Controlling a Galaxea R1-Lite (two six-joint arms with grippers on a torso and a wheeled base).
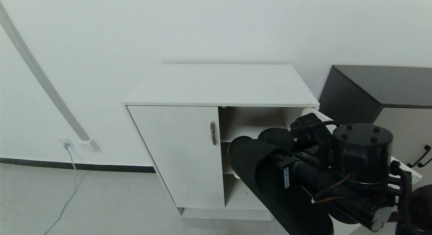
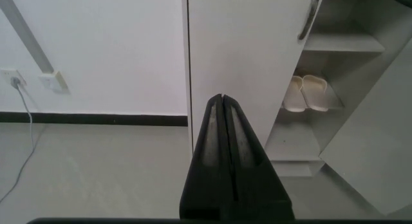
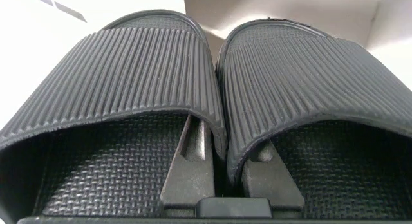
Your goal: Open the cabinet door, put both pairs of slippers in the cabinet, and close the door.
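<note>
Before the cabinet (image 1: 219, 83), black slippers (image 3: 135, 63) were pinched together in the right tool (image 3: 223, 153) for joint shelving; the left tool (image 2: 223, 118) was clenched.

Bright, even indoor light; soft shadows.

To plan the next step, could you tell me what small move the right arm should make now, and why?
Probably ease the right gripper forward to carry the black slippers onto the bare upper shelf of the cabinet: that side stands open, the white slippers already lie on a lower shelf, and the black pair is held in front of the opening.
</note>
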